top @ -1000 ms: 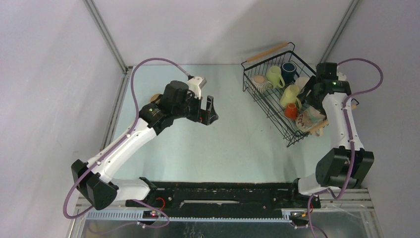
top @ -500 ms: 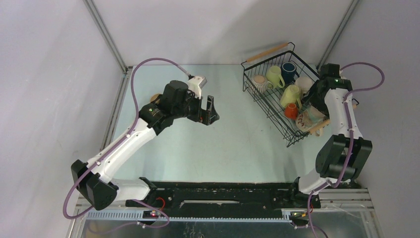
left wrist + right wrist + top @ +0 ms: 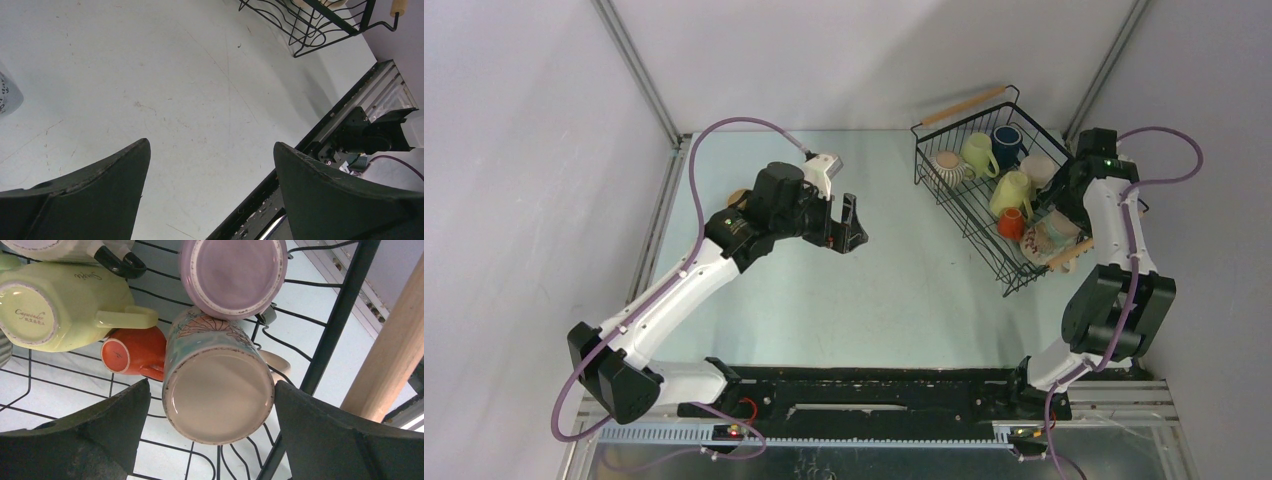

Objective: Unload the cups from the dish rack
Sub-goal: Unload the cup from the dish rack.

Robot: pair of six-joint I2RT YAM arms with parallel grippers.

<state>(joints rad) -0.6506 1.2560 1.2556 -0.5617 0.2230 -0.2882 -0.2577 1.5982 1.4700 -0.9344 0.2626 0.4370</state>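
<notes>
The black wire dish rack (image 3: 1018,277) stands at the back right, with wooden handles (image 3: 964,105). In it lie a ribbed beige cup (image 3: 948,166), pale yellow-green cups (image 3: 979,153), a dark blue cup (image 3: 1007,140), a small orange cup (image 3: 1011,223) and a floral cup (image 3: 1049,238). My right gripper (image 3: 211,385) is open inside the rack, its fingers either side of the floral cup's base (image 3: 217,397), not touching. A mauve cup (image 3: 232,275) lies just beyond it. My left gripper (image 3: 854,222) is open and empty above the mid table (image 3: 211,144).
A tan cup (image 3: 738,197) sits on the table behind the left arm. A white cup (image 3: 7,95) shows at the left edge of the left wrist view. The rack's wooden handle (image 3: 395,355) and a thick rack wire (image 3: 335,325) stand close by my right finger.
The right arm has shifted a little toward the far right over the rack. The left arm has not moved.
</notes>
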